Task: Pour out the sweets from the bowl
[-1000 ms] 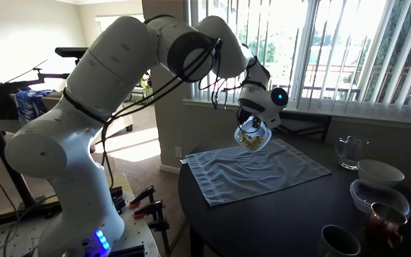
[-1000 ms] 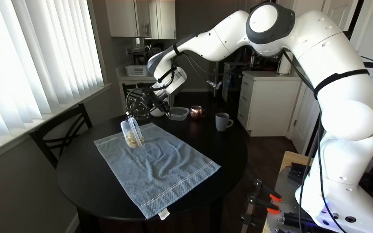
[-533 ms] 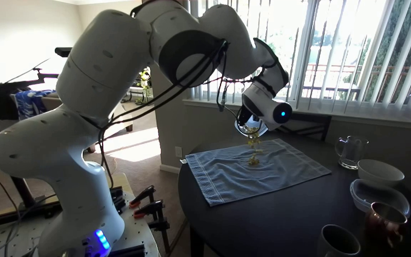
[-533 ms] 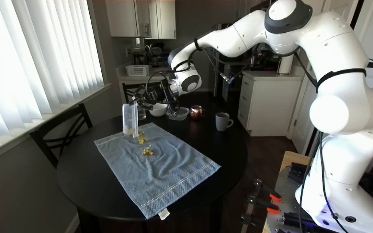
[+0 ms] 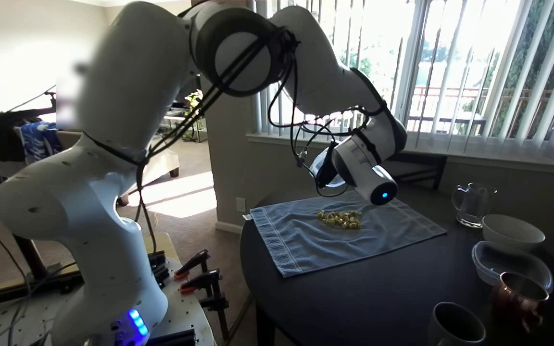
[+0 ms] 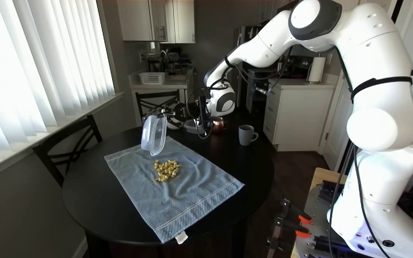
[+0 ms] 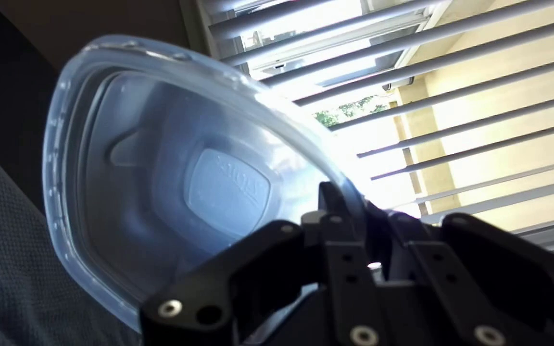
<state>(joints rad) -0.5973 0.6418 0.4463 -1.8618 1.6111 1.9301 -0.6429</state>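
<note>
The bowl, a translucent whitish plastic container, is tipped on its side above the towel in an exterior view (image 6: 152,135). It is partly behind the wrist in an exterior view (image 5: 320,166). In the wrist view its inside (image 7: 132,192) shows no sweets. My gripper (image 7: 361,211) is shut on the bowl's rim; it also shows in an exterior view (image 6: 163,111). The yellowish-brown sweets lie in a loose heap on the blue towel, in both exterior views (image 5: 339,219) (image 6: 166,170). The heap is below the bowl and apart from it.
The blue towel (image 6: 195,204) lies on a round dark table (image 6: 88,200). A glass jug (image 5: 474,206), a white bowl (image 5: 512,230), a clear container (image 5: 510,264), a copper mug (image 5: 520,302) and a grey mug (image 5: 457,324) stand on one side. A chair (image 6: 74,147) stands by the window.
The bowl has tipped further with the wrist turning. The sweets were inside it, then fell in a stream, and now rest on the towel. The gripper still holds the rim.
</note>
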